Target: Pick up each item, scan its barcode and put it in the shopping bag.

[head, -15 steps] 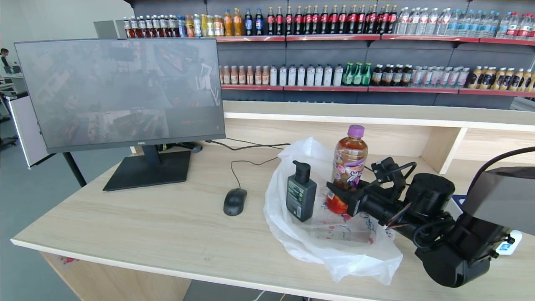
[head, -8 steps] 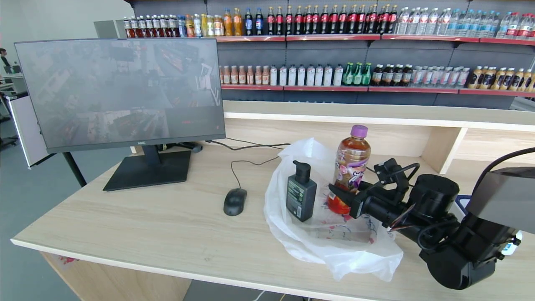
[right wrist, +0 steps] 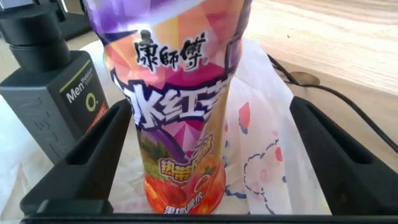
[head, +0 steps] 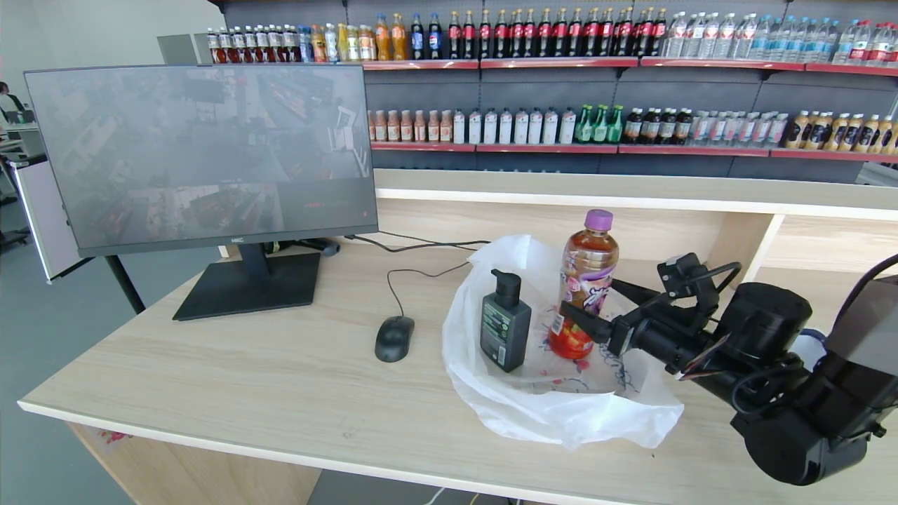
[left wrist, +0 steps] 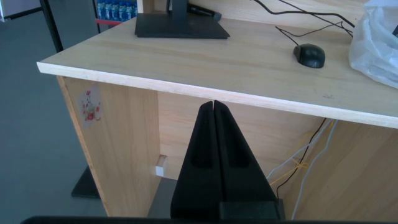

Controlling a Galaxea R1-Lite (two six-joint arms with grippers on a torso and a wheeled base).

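An orange drink bottle (head: 588,280) with a purple cap stands upright inside the open white shopping bag (head: 561,414). A dark pump bottle (head: 505,326) stands to its left in the same bag. My right gripper (head: 605,308) is at the drink bottle's lower half, open, one finger in front of it and one behind. In the right wrist view the bottle (right wrist: 180,124) stands between the spread fingers (right wrist: 93,155) with a gap on each side, the pump bottle (right wrist: 50,106) beside it. My left gripper (left wrist: 213,118) is shut, below the table's front edge (left wrist: 186,84).
A monitor (head: 200,154) stands at the back left, with a black mouse (head: 393,338) and its cable between it and the bag. A raised wooden counter wall (head: 631,203) runs behind the bag. Bare tabletop (head: 245,379) lies in front of the monitor.
My right gripper has opened around the drink bottle. The bottle still stands upright in the bag.
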